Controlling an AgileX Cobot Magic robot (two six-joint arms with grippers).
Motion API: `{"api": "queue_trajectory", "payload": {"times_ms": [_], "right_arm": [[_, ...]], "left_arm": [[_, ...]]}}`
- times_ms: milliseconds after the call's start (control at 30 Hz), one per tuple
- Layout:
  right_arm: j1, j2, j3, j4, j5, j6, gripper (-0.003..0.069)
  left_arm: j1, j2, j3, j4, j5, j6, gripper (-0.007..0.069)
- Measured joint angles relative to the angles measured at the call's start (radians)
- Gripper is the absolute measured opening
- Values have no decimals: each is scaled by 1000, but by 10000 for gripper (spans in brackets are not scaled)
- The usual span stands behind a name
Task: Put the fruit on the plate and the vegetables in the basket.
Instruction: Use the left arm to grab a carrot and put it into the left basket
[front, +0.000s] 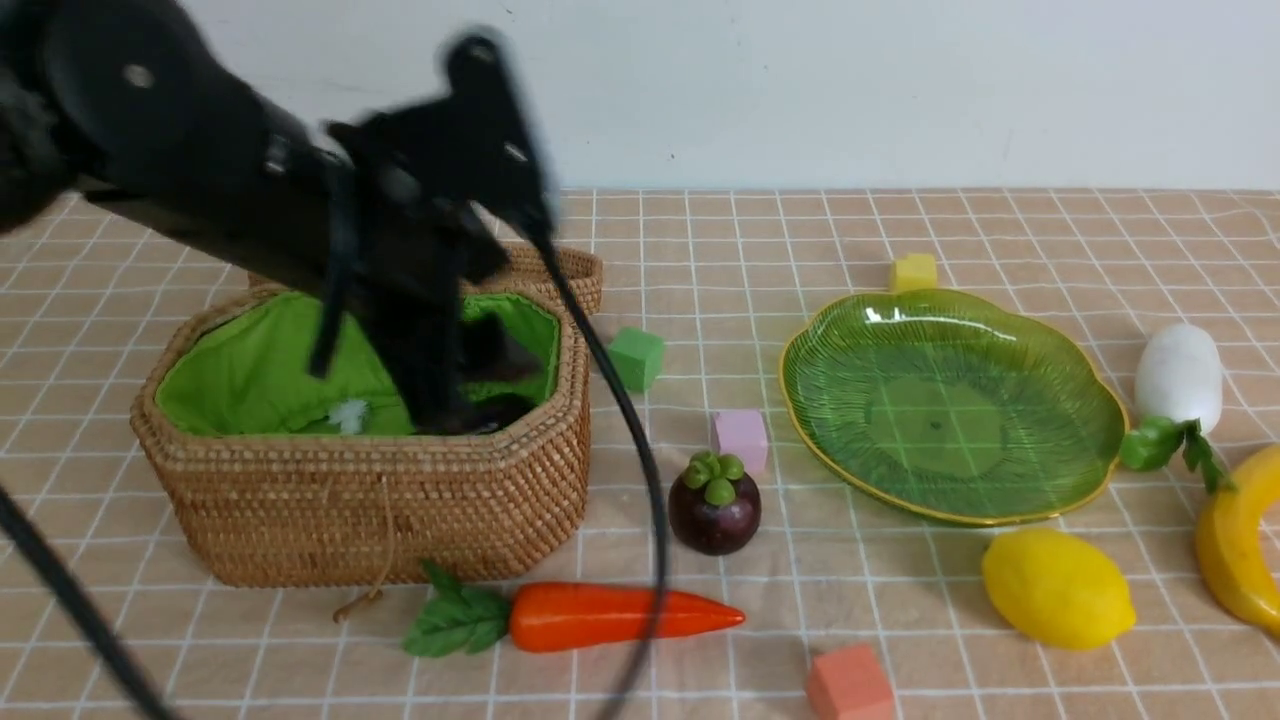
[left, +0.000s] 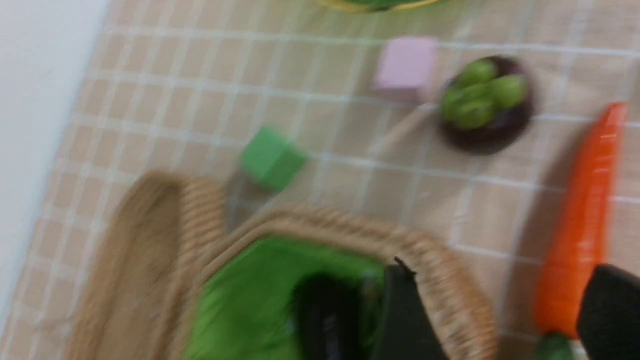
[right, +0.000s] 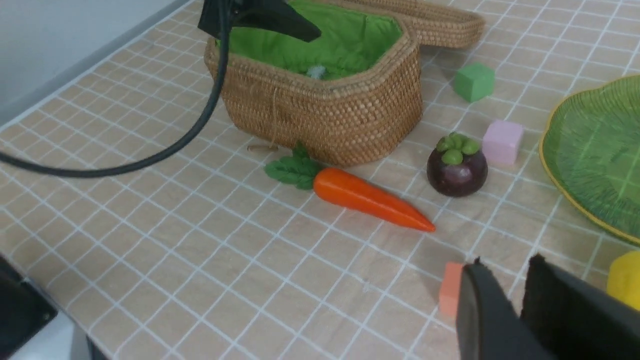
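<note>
My left gripper (front: 440, 400) is above the open wicker basket (front: 380, 510), blurred. In the left wrist view it (left: 502, 267) stands open and empty, with a dark eggplant (left: 325, 320) lying on the green lining beside it. The carrot (front: 620, 615) lies in front of the basket, the mangosteen (front: 714, 510) just right of it. The green plate (front: 950, 400) is bare. The lemon (front: 1058, 588), banana (front: 1235, 550) and white radish (front: 1180, 378) lie around its right side. My right gripper (right: 506, 261) hovers near the lemon (right: 625, 280), narrowly open and empty.
Foam cubes are scattered about: green (front: 636, 357), pink (front: 741, 438), yellow (front: 914, 272), orange (front: 850, 685). The left arm's black cable (front: 640, 470) hangs down across the carrot. The basket's lid (front: 575, 275) lies open behind it.
</note>
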Motion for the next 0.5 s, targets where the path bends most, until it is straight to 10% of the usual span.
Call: {"api": "queue_trajectory", "payload": {"times_ms": [200,500], "right_arm": [[0,0,-9,-8,171,0,153],[0,0,-10,-8,255,0,156]], "left_arm": [[-201,81,0,54,99,25,260],[-278,302,0,104,-29,-118,547]]}}
